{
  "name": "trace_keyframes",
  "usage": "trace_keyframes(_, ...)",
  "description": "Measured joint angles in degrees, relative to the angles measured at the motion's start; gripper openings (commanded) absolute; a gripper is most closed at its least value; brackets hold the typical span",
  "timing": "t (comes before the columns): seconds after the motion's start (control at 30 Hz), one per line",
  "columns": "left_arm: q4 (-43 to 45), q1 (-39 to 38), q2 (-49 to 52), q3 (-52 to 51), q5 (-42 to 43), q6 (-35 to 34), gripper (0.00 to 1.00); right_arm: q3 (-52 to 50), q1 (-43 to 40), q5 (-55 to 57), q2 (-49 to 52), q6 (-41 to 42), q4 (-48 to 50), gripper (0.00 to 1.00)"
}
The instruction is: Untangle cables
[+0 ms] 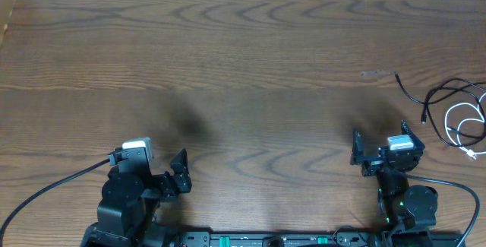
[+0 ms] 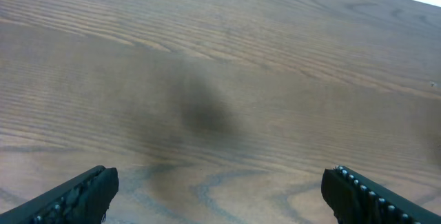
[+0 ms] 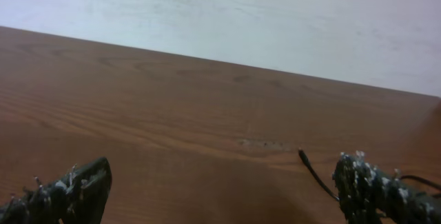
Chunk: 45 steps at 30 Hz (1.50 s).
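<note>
Two cables lie looped together at my desk's [image 1: 250, 64] right edge: one black cable [image 1: 410, 93], one white cable [image 1: 448, 118]. My left gripper [image 1: 181, 175] and right gripper [image 1: 358, 152] both gape, empty. The desk is brown woodgrain, with a pale wall [image 3: 241, 17] behind.

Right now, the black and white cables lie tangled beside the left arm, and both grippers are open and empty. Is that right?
Not the left. The overhead view shows the black cable and white cable tangled beside the right arm; the left gripper and right gripper are open and empty.
</note>
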Motion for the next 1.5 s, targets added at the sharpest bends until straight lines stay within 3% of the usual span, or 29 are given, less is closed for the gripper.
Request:
trace_keyframes(0.43,0.00,0.00,0.00,0.00,-0.02,0.00,0.99,0.00,-0.87,0.00,0.00,-5.07,0.02,0.99)
trace_keyframes(1.5,0.00,0.00,0.00,0.00,0.00,0.00,0.99,0.00,-0.92,-0.02,0.00,-3.69,0.02,0.99)
